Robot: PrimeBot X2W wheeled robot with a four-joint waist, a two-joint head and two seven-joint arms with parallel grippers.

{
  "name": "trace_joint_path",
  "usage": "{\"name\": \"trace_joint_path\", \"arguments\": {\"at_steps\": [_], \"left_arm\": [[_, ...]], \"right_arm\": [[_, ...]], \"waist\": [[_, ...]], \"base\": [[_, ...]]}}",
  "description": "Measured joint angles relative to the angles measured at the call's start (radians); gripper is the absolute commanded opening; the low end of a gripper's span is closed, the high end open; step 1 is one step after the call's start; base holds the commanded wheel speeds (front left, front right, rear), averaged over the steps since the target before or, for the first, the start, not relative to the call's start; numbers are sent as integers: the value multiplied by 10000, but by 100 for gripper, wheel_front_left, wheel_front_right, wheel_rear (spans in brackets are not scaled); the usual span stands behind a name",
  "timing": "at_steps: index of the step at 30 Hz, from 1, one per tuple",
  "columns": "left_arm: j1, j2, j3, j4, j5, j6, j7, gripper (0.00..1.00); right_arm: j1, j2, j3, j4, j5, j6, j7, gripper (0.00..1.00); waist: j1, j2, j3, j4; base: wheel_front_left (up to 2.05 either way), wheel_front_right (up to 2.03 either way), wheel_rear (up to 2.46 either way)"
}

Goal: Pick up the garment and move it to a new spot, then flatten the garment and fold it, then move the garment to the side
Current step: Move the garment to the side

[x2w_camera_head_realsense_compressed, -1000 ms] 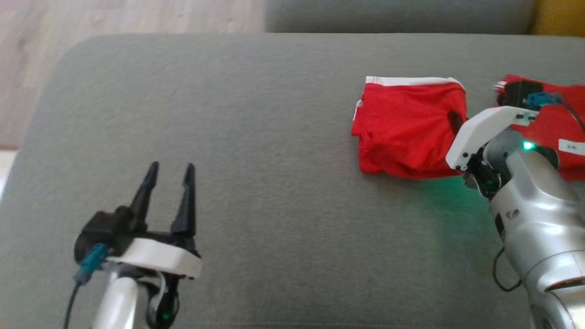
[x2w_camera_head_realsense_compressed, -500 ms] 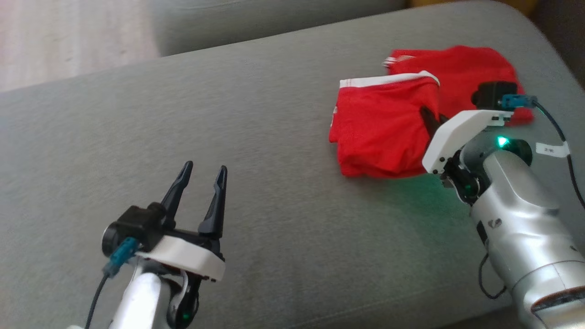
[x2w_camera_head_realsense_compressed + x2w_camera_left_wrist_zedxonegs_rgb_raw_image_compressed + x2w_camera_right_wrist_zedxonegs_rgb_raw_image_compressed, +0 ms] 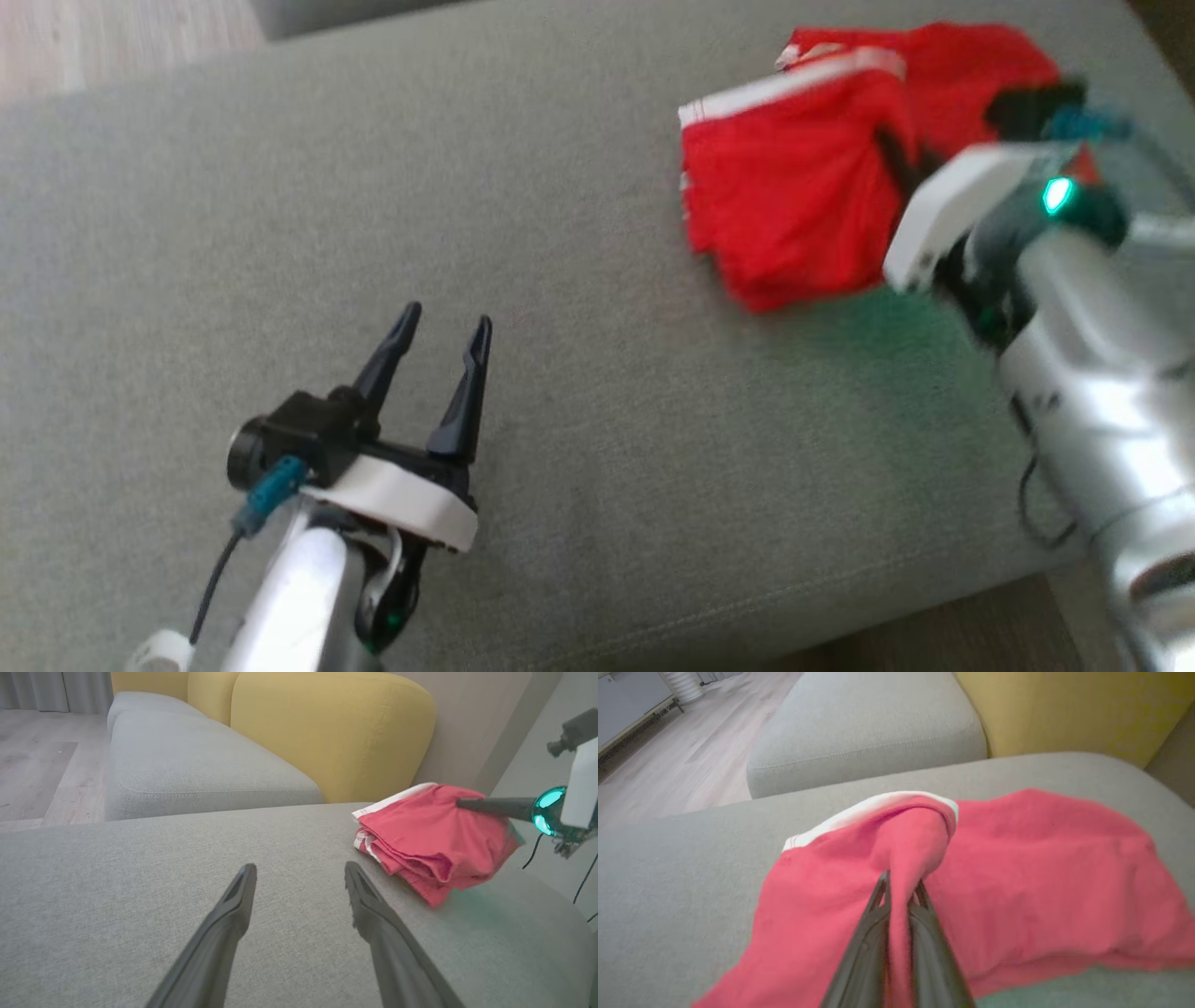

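While L pincer (image 3: 447, 315) spread, R pincer (image 3: 901, 881) tight on 1 red garment (image 3: 794, 187), 1 gray cushion (image 3: 560, 187).

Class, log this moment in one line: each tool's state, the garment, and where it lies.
left tool: open, empty, over cushion | right tool: shut on garment, fold pinched | garment: red, bunched, on cushion's right end

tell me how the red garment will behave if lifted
Probably floppy: the red garment bunches into a ridge where the right gripper pinches it, so its folds would likely hang open. Thin layers suggest it's light; the cushion may drag it.
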Motion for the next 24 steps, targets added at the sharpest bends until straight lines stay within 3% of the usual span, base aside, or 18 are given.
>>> {"name": "trace_joint_path", "arguments": {"at_steps": [9,16,24], "left_arm": [[-560,259,-29,-17,0,0,0,100],[-752,428,2,-98,0,-2,0,100],[-990,449,8,-130,0,-2,0,100]], "right_arm": [[-1598,-1051,790,-128,-186,0,414,0],[-2315,-2389,759,61,-686,0,660,0],[-2669,-2788,596,359,-1492,0,949,0]], "waist": [[1,0,1141,311],[1,0,1940,522],[1,0,2286,545]], "base": [[0,0,0],[0,0,0],[0,0,0]]}}
